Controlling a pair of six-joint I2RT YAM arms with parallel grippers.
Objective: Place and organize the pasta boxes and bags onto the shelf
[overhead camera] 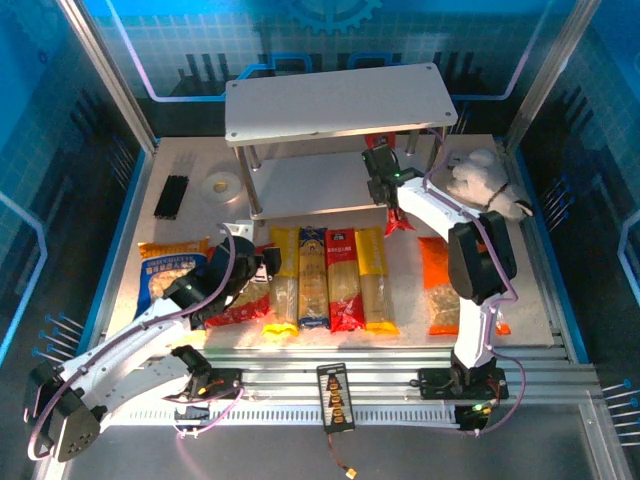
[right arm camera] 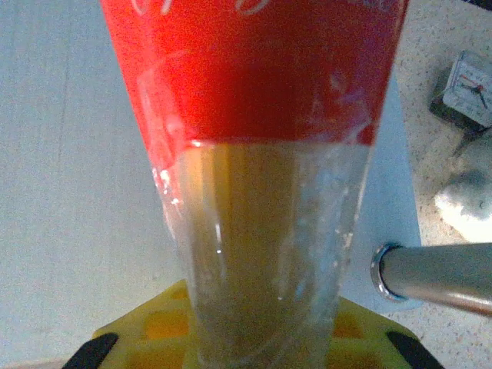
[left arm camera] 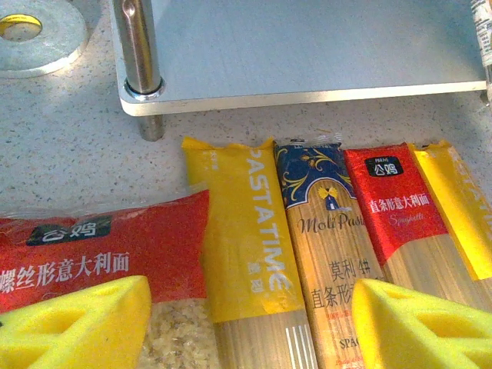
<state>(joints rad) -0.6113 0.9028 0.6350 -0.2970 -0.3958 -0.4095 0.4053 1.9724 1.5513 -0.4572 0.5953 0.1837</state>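
Currently, left to right, everything placed against the shelf [overhead camera: 340, 100]:

- Black sticks [overhead camera: 172, 196] and a tape roll [overhead camera: 218, 185] lie on the table [overhead camera: 200, 225], left of the shelf's lower board.
- Blue-yellow bag [overhead camera: 170, 270] lies flat in front of the shelf, out past its left end.
- Red bag [left arm camera: 108, 246] lies in front of the shelf's front-left post [left arm camera: 138, 46], with its right edge against the 1st pack of the row.
- Left gripper [left arm camera: 246, 330] hangs over the red bag's right edge and the left yellow pack [left arm camera: 238, 231]. Its jaws are spread wide with nothing between the yellow pads [left arm camera: 77, 323]. Can't tell if the pads touch the packaging.
- A row of 4 packs lies side by side in front of the shelf, top ends just short of the lower board's front edge: left yellow pack, blue pack [left arm camera: 327, 231], flat red pack [left arm camera: 392, 207], right yellow pack [left arm camera: 457, 207]. Each touches its neighbour.
- Right gripper [overhead camera: 380, 175] is at the right end of the lower board, under the top board, clamped on the held red pack [right arm camera: 254, 92].
- In the wrist view that pack is pinched at its clear window, red end pointing away. It is over the grey board and beside the right post [right arm camera: 438, 277]. Can't tell if it rests on the board.
- Orange bag [overhead camera: 440, 285] lies flat in front of the shelf's right end, apart from the row.
- White cloth bundle [overhead camera: 485, 180] sits on the table right of the shelf.
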